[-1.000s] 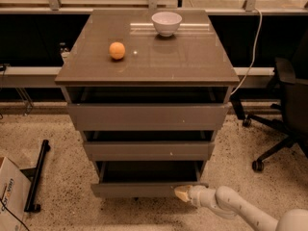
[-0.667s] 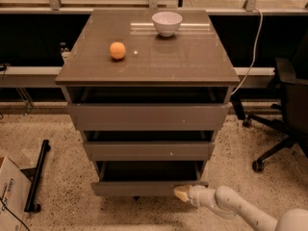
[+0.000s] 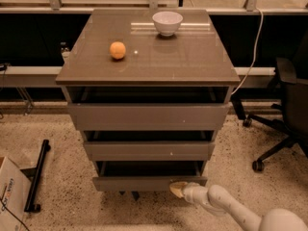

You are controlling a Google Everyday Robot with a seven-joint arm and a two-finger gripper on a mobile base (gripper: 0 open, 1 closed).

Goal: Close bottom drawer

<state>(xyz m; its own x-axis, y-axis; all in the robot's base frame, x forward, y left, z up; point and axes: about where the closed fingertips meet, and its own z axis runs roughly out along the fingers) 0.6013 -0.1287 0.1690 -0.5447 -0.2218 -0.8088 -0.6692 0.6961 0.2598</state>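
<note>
One taupe bottom drawer [image 3: 144, 182] stands open; end effector [image 3: 179, 189] at its front, grip unclear

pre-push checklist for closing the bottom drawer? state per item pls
1. Bottom drawer is out and needs closing: ok, a dark gap shows above its front.
2. Gripper is at the drawer front: ok, it sits at the front's lower right edge. Whether it touches, cannot tell.
3. Push point is centred: not ok, it is well right of the front's middle, so the drawer might skew.
4. Nothing sticks up out of the tray: cannot tell, the inside is dark.
5. Orange and bowl sit back from the front edge of the cabinet top: ok.
</note>
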